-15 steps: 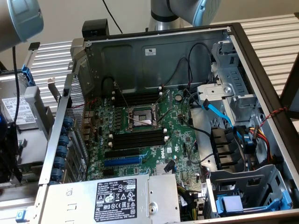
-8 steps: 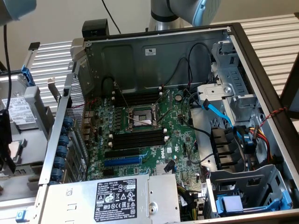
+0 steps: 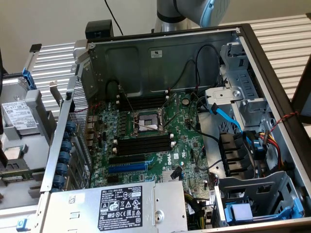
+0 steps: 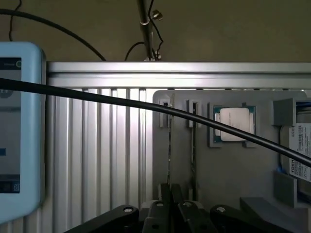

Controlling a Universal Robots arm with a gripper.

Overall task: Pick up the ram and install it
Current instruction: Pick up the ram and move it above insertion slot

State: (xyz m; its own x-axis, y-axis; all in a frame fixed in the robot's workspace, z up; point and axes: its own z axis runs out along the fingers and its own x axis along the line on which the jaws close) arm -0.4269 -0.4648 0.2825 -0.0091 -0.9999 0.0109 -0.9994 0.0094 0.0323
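In the wrist view, two thin sticks show edge-on, one lifted out in my gripper, the other in its slot in a grey holder plate point(image 4: 228, 170); these look like the ram point(image 4: 170, 145), with a second stick point(image 4: 193, 145) beside it. My gripper point(image 4: 171, 194) holds the first stick, dark fingers point(image 4: 165, 194) closed on it. In the exterior view the open computer case lies on the table. Long black memory slots point(image 3: 145, 143) with white end clips sit beside the processor socket point(image 3: 148, 121). A green board edge point(image 3: 13, 169) shows on the grey tray at the exterior view's left.
A black cable point(image 4: 97, 97) crosses the wrist view. A processor chip point(image 4: 234, 124) and a hard drive point(image 4: 301, 150) rest on the holder plate. A light blue pendant point(image 4: 19, 131) stands nearby. The case holds a power supply point(image 3: 116, 204), blue expansion slot point(image 3: 127, 168) and drive cages point(image 3: 257, 199). The arm point(image 3: 189, 10) rises behind the case.
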